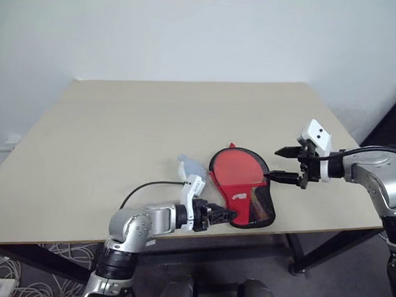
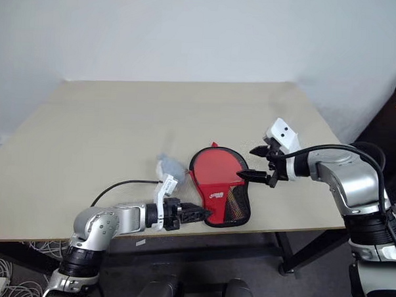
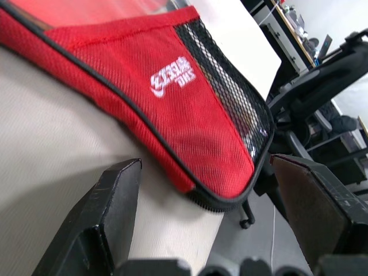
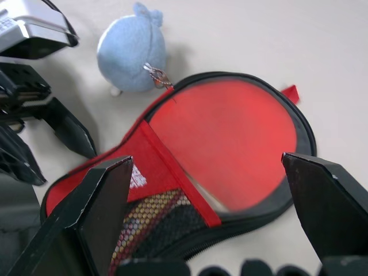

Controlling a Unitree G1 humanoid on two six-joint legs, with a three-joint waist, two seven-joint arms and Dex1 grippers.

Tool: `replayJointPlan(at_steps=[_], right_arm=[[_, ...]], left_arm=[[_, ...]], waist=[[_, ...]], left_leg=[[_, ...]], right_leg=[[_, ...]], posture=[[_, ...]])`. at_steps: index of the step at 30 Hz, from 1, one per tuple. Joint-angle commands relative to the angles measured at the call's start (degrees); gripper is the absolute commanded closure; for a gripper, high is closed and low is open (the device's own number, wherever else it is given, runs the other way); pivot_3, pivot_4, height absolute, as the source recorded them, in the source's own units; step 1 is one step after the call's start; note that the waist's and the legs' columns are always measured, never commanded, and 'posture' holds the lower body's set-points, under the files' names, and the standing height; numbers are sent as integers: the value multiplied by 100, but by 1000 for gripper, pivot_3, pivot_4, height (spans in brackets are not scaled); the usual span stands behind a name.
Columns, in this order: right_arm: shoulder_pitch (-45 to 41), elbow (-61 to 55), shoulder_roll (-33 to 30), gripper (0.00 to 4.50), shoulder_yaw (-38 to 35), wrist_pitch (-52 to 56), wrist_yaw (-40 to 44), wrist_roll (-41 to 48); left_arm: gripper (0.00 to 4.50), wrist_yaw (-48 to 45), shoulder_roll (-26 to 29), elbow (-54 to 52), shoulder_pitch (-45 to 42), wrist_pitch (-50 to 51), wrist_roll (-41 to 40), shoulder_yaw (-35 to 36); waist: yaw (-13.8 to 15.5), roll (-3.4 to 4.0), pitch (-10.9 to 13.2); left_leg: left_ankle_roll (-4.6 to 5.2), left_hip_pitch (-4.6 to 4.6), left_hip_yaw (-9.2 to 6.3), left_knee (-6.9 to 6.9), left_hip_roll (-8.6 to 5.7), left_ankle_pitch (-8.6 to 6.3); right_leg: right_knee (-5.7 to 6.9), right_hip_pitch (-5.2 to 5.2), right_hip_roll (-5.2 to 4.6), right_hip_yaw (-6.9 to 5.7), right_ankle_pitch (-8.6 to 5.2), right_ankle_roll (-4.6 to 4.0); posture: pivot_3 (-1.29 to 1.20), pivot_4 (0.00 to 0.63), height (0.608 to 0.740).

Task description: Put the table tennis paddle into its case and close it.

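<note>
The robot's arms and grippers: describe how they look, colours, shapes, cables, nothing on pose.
Both arms are rounded silver-grey metal shells with black joint rings. Each ends in a gripper, left gripper and right gripper, with two flat, tapering black fingers. A white boxy camera housing sits on the right wrist, a white bracket on the left. A black cable loops from the left arm.

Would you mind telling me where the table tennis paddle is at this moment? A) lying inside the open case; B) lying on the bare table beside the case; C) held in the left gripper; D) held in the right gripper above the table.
A: the table tennis paddle's red face lies in the open case, its handle under the mesh end; both grippers are open.
</note>
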Motion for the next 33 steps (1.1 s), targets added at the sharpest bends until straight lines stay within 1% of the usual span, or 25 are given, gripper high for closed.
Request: replayJointPlan(at_steps=[1,7,12,15,24,25,29,33], right_arm=[[-100,-156,26,0,-225,1,-74,84],[-144,-153,78,0,-239,46,-165,100],[-138,-204,121,0,-236,87,-240,127],[-168,-211,147,0,-229,104,-275,149],[-260,-285,245,0,-221,206,-349,183],[-266,-294,249,0,-221,217,-354,188],[-296,-363,267,0,-215,287,-383,221],[-306,-435,253,0,-199,355,-388,269]], left_arm=[[716,140,-164,190,-214,81,112,-207],[716,211,-291,381,-433,74,256,-389],[716,277,-237,393,-513,180,340,-387],[1225,326,-188,428,-537,245,376,-363],[4360,325,-198,521,-583,360,440,-326],[4435,326,-208,526,-583,371,447,-327],[4435,282,-261,447,-552,411,408,-343],[4435,320,-305,97,-550,702,209,-216]], waist=[[17,-1,0],[23,-1,-1],[27,-1,-1],[18,-1,-1],[7,-1,-1],[8,-1,-1],[8,-1,-1],[7,-1,-1]], left_leg=[[0,-1,-1,2,-2,0],[0,-1,-1,3,-3,0],[0,0,-1,3,-3,0],[0,0,-1,3,-3,0],[0,-1,-1,-1,-2,0],[0,-1,0,-1,-2,0],[0,-1,-1,-1,-2,0],[0,-2,-1,-1,-2,0]], right_leg=[[0,1,-1,0,0,0],[0,2,-1,0,0,0],[0,3,-1,0,0,0],[0,3,-1,0,0,0],[0,-1,0,0,0,0],[0,-1,-1,0,0,0],[-1,-1,-1,0,0,0],[0,-2,-1,0,0,0]], posture=[[0,0,698],[0,0,698],[0,0,698],[0,0,698],[0,0,698],[0,0,698],[0,0,698],[0,0,698]])
